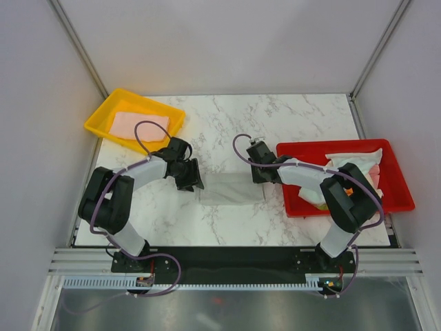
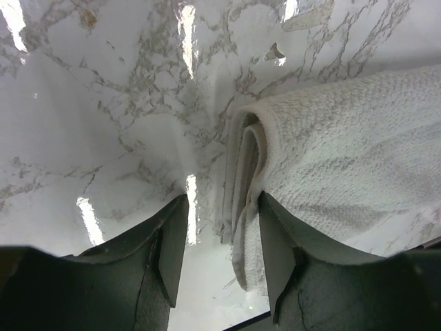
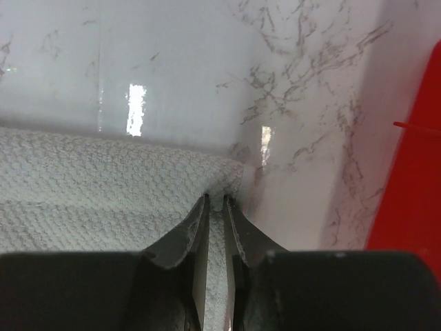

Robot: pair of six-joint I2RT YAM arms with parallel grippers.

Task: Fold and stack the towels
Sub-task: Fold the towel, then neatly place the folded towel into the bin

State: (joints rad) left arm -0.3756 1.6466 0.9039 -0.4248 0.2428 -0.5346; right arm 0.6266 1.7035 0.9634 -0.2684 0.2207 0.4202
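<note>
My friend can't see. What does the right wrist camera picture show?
The right pincer pinches the corner of a folded grey towel lying on a white marble table. A red tray shows at the right edge.

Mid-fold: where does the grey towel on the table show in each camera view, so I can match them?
Top external: grey towel at the table's centre.
Left wrist: grey towel fills the right side, folded edge facing left.
Right wrist: grey towel at lower left, corner pinched in the right gripper.
Shared landmark: the white marble tabletop under it.
</note>
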